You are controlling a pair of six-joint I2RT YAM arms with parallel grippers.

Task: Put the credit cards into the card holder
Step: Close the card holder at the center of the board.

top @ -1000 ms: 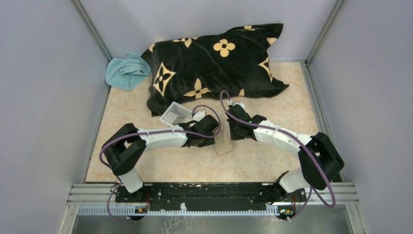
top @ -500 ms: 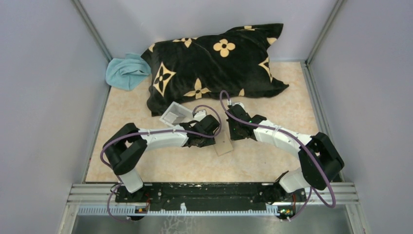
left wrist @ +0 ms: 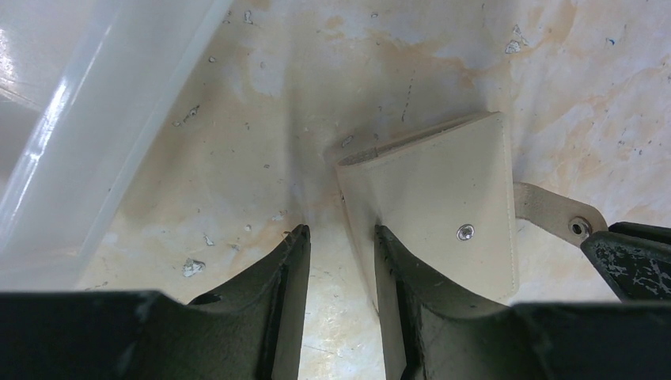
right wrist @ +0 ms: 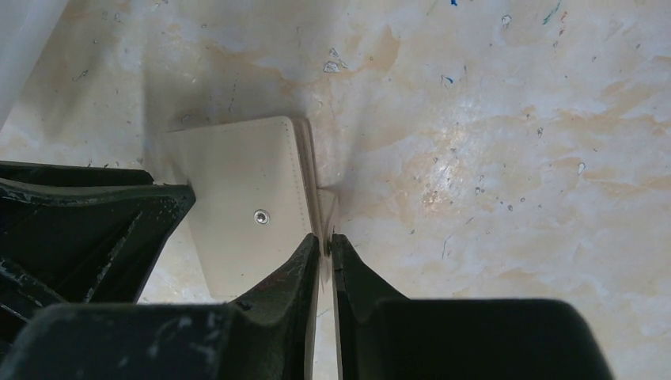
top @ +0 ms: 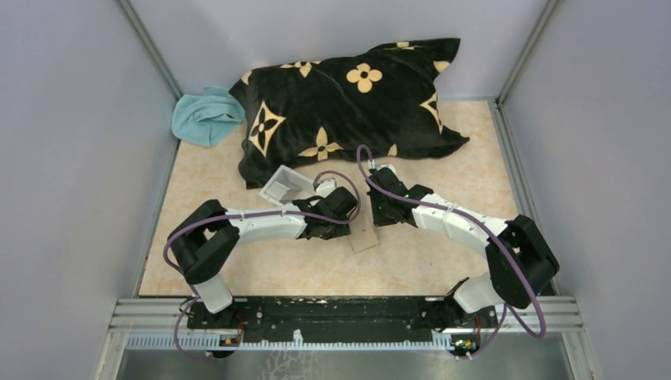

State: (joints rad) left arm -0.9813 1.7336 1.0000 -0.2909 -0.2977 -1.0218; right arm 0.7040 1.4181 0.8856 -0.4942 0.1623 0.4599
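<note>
While right fingers point(right wrist: 294, 273) pinch card holder point(right wrist: 237, 186) tab, left fingers point(left wrist: 286, 273) slightly parted alongside, clear tray point(left wrist: 87, 119) near

Small tan rectangular folding card holder point(top: 364, 234), smooth, with a seam line close to its edges. Folded shut, outer face up, on the marbled beige bench point(top: 261, 273) near its middle, turned slightly askew to the near edge. Round metal snap stud point(left wrist: 465, 232) set in the upward face, toward one long edge. Stacked layers showing along the folded sides. Narrow tan tab point(left wrist: 546, 207) reaching out from that same long edge, unfastened, with a small snap piece point(left wrist: 581, 227) at its tip. Tab caught between the nearly closed jaws of the right gripper point(right wrist: 325, 237). Opposite long edge partly under one finger of the left gripper point(left wrist: 340, 233), jaws apart; contact there unclear.
</note>
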